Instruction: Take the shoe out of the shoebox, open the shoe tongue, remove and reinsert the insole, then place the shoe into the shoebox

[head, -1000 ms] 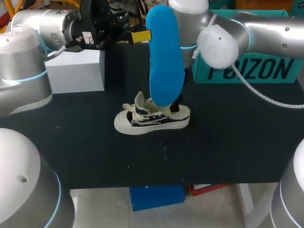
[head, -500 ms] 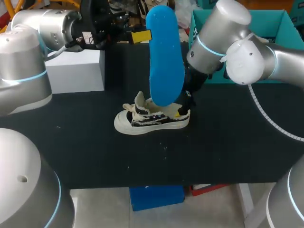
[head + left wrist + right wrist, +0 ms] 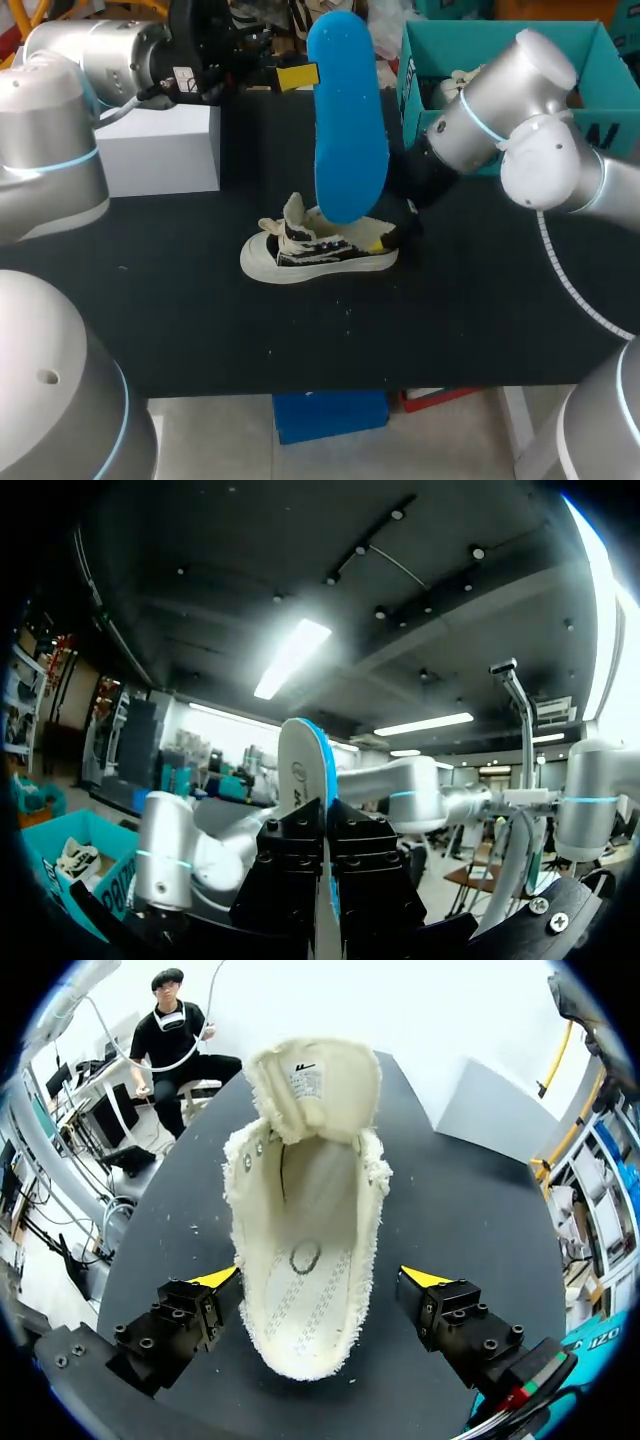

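Note:
A cream low-top shoe (image 3: pixel 315 250) with dark side patterns stands upright on the black table (image 3: pixel 200 320), tongue pulled forward. My right gripper (image 3: pixel 387 238) is down at its heel. In the right wrist view this gripper (image 3: pixel 320 1278) is open, and its yellow fingertips (image 3: pixel 425 1276) straddle the heel of the shoe (image 3: pixel 305 1220), whose inside is bare. The blue insole (image 3: pixel 347 120) hangs upright high above the shoe, with my left gripper (image 3: pixel 297 76) shut on its edge. The left wrist view shows the insole (image 3: pixel 300 780) clamped between the black fingers (image 3: pixel 290 865).
The open teal shoebox (image 3: pixel 590 60) stands at the back right with another pale shoe (image 3: pixel 460 82) inside. A white box (image 3: pixel 160 150) sits at the back left. The table's front half is bare black surface.
My right arm has shifted aside and turned its open gripper at the shoe's heel, uncovering the shoebox. The left arm and the insole have not moved.

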Available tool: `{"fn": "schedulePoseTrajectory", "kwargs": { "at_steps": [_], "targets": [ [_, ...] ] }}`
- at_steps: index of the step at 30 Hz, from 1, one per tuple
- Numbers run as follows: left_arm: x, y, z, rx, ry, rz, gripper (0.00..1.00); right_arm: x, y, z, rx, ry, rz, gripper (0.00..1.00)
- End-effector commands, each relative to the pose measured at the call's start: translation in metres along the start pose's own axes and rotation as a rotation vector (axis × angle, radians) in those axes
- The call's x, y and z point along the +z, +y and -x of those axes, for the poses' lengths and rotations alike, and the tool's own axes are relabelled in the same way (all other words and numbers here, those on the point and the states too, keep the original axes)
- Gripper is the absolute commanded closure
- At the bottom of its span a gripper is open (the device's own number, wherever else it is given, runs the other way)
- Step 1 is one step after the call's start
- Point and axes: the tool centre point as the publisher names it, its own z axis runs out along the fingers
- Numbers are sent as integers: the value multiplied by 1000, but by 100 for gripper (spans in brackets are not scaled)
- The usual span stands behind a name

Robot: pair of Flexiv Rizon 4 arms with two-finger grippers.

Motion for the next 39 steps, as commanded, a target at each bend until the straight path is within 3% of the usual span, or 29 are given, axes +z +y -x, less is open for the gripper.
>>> {"fn": "schedulePoseTrajectory", "kwargs": {
  "at_steps": [1,20,39],
  "targets": [
    [0,1,0,2,-1,0,100,5,-6,-4,7,-14,94,0],
    [0,1,0,2,-1,0,100,25,-22,-13,57,7,266,0],
    [0,1,0,2,-1,0,100,36,-26,-16,69,16,339,0]
  ]
}}
